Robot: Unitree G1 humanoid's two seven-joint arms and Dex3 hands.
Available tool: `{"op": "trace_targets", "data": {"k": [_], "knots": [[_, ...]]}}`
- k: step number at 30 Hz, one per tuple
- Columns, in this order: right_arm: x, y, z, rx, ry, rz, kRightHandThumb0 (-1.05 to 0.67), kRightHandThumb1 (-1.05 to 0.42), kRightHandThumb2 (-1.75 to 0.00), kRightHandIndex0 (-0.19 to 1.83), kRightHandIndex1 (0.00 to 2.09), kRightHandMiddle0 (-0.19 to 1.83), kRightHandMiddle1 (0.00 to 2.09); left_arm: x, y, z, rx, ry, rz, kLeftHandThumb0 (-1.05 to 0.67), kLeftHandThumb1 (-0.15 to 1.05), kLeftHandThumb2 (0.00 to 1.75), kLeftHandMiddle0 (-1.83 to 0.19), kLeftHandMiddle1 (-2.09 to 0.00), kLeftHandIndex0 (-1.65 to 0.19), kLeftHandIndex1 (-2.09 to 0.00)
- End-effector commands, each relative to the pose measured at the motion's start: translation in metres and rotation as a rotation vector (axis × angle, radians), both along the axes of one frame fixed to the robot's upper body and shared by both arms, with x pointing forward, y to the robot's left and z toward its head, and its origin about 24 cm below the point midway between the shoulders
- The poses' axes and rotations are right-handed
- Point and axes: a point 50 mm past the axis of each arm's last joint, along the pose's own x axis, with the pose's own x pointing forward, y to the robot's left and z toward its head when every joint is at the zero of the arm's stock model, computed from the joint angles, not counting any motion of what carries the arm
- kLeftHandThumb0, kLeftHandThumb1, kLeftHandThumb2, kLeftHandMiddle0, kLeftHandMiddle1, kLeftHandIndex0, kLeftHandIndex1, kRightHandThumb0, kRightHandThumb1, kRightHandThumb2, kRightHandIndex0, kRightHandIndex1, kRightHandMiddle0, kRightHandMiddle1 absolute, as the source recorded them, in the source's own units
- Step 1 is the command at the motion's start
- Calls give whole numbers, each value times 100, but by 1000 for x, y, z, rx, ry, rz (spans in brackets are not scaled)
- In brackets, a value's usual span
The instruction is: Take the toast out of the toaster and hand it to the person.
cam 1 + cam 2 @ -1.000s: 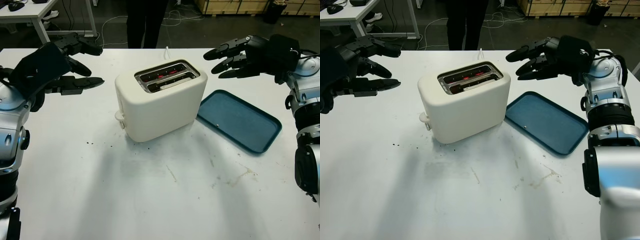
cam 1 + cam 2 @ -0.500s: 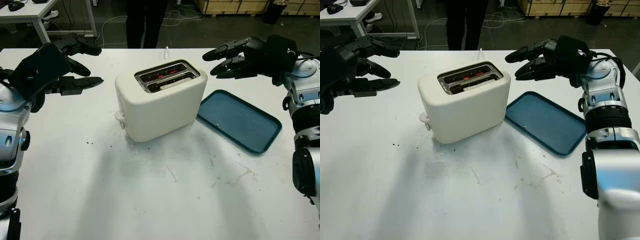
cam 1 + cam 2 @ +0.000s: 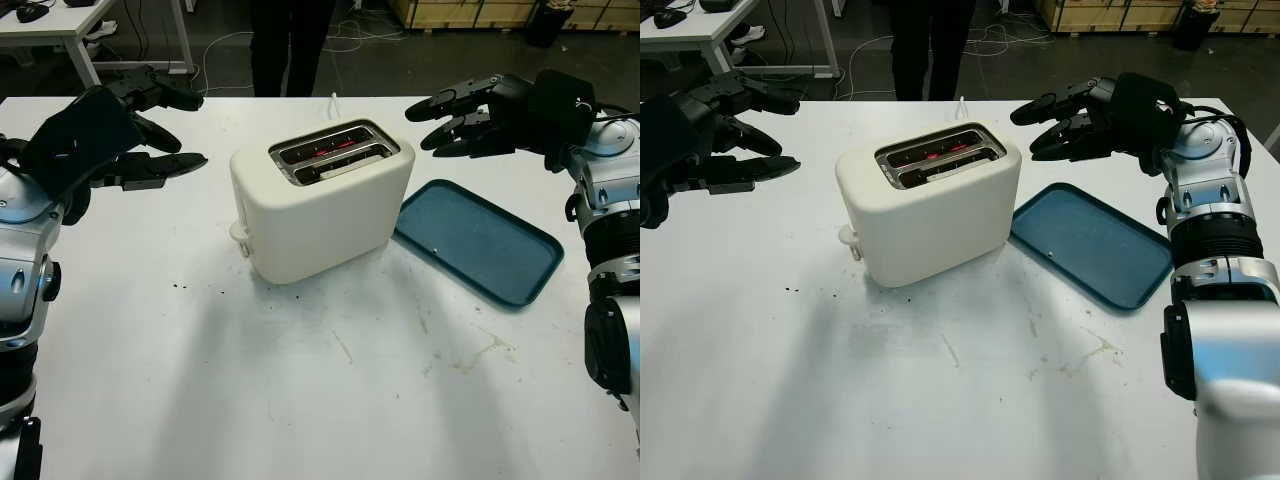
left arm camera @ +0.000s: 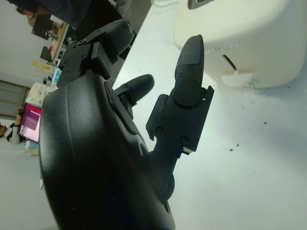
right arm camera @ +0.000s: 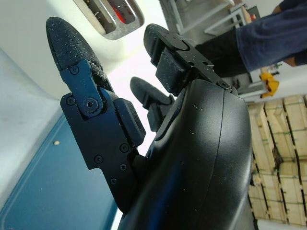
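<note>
The cream two-slot toaster (image 3: 320,200) is sitting mid-table on the white table (image 3: 300,400), turned at an angle; the toast (image 3: 345,160) is sitting low in the near slot, barely above the rim, while the far slot is glowing red inside; the right hand (image 3: 470,105) is hovering open above and to the right of the slots, holding nothing; the left hand (image 3: 150,130) is hanging open well off to the toaster's left, also holding nothing; a blue tray (image 3: 480,240) is lying just beside the toaster on the right; a person (image 3: 290,40) is standing past the far table edge.

Risks, as I judge them: thick fingers probably aren't fitting the narrow slot, so the toast is likely crumbling or slipping back down; elements look lit, so fingertips are risking heat; with the toaster unbraced, an upward pull may be dragging or tipping it.
</note>
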Motion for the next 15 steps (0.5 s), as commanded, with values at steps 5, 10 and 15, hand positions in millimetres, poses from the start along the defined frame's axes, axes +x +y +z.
{"op": "trace_targets", "data": {"k": [5, 10, 15], "knots": [[0, 0, 0, 28, -6, 0, -78, -76, 0, 45, 73, 73, 1, -1, 0, 2, 6, -18, 4, -37, 76, 33, -2, -139, -7, -96], [-1, 1, -1, 29, -6, -4, -77, -76, 0, 45, 72, 73, 1, -1, 0, 2, 0, -17, 9, -36, 75, 34, -1, -140, -6, -96], [-1, 1, -1, 40, 1, -9, -77, -75, 0, 45, 73, 74, 1, -1, 0, 3, 14, -23, 6, -35, 75, 35, -2, -140, -7, -96]]}}
